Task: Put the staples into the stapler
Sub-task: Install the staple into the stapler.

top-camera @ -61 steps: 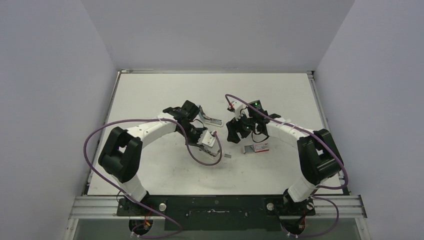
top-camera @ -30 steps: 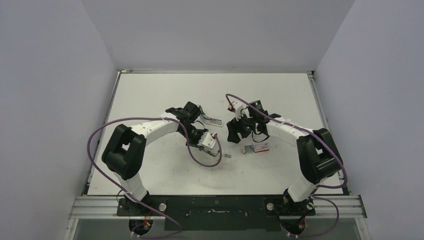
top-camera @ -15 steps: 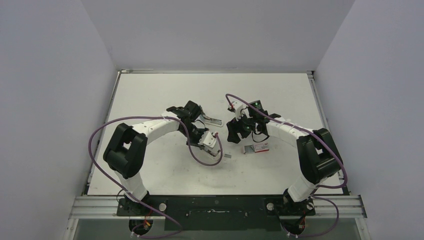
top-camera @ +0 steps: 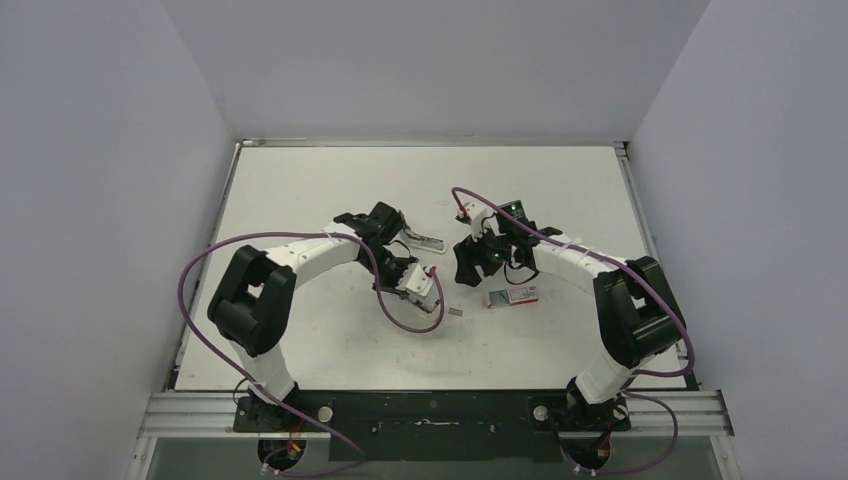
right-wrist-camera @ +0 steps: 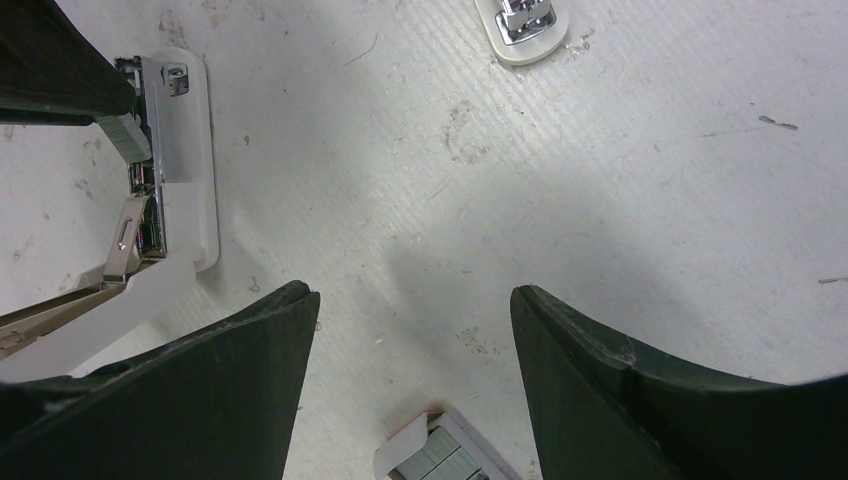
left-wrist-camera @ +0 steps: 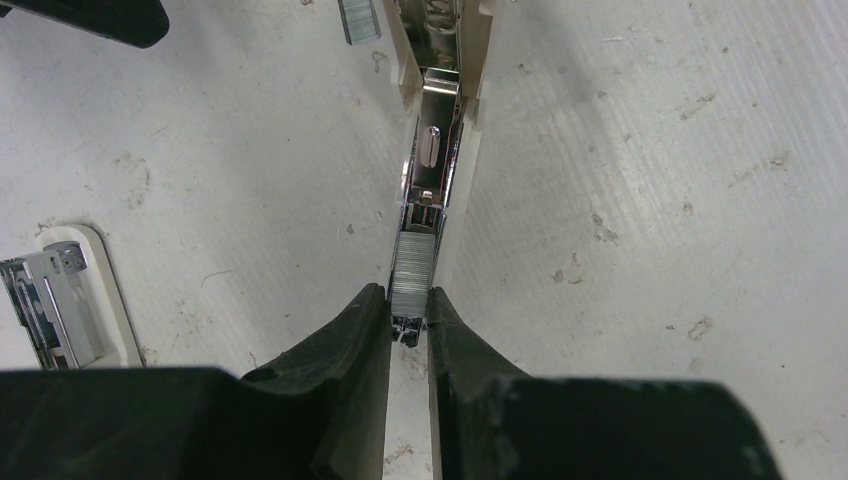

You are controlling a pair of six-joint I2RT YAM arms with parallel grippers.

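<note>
Two robot arms reach in over a white table (top-camera: 300, 190), seen from above and from each wrist.

In the left wrist view, the left gripper (left-wrist-camera: 405, 300) has its two black fingers pinched almost together on the near end of a short silvery strip of staples (left-wrist-camera: 413, 265). The strip lies between the white side walls of the opened stapler (left-wrist-camera: 470, 150), at the near end of its shiny metal magazine channel (left-wrist-camera: 432, 190). We cannot tell whether the strip rests on the channel floor or is held just above it.

The relation that matters is alignment. The strip's long axis points straight away from the fingers, and the channel runs the same way, so the two are in line. The empty part of the channel lies directly ahead of the strip. We judge that the next move is a straight push or release along that line. A sideways tilt could catch the strip on a wall.

The left arm is the one at the stapler. The right gripper (right-wrist-camera: 410, 300) hangs nearby with its fingers spread wide and nothing between them, above bare table. The red-and-white staple box (top-camera: 512, 297) lies just beside it, apart from the stapler. A spare strip (left-wrist-camera: 360, 20) lies loose on the table beyond the stapler.
</note>
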